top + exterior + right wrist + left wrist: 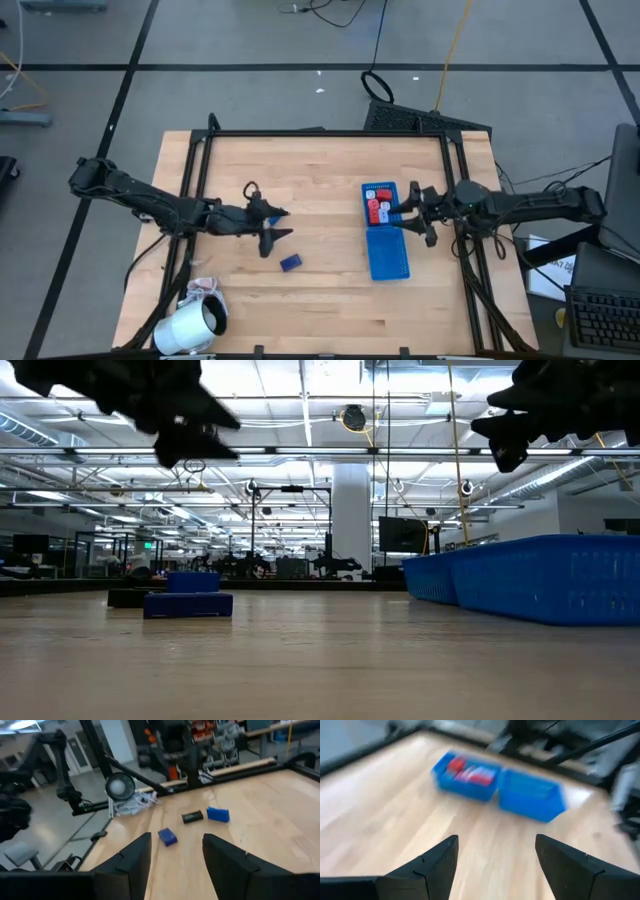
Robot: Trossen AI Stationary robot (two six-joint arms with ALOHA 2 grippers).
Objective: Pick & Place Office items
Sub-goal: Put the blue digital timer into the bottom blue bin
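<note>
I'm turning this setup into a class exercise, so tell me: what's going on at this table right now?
Two robot arms are sorting small office pieces into a blue tray. Red and white pieces already lie in its far compartment. The left gripper hangs open and empty above mid-table, near a dark blue block on the wood. The right gripper hangs open and empty by the tray. The right wrist view shows three pieces left on the table: two blue, one black.
</note>
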